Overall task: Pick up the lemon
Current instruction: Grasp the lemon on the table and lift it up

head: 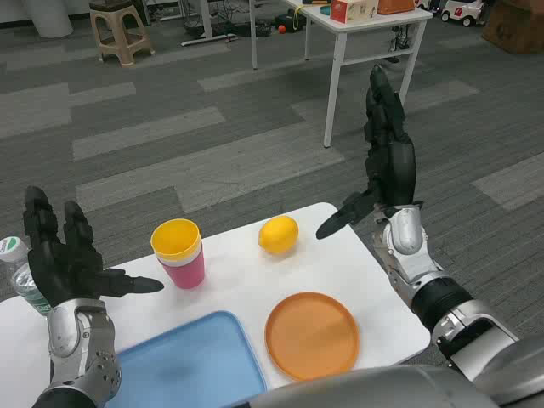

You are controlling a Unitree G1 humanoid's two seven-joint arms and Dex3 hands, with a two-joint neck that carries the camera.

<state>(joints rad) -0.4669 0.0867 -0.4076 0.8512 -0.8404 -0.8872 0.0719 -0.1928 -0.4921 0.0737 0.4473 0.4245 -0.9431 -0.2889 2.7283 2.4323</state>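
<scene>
Two robot arms enter from the lower edge. At about 8 o'clock, the left robot hand (68, 259) is matte black with thick, segmented fingers, mounted on a rounded silver wrist with small dark screw holes. At about 3 o'clock, the right robot hand (384, 174) is the same ridged black, joined to a silver wrist, a black collar band and a silver forearm.

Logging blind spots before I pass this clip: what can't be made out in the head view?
- Water bottle: mostly hidden behind the left hand and cut by the left edge.
- Blue tray: near side cut off at the bottom.
- Lemon: far side unseen.
- Right hand: only its back shows.
</scene>
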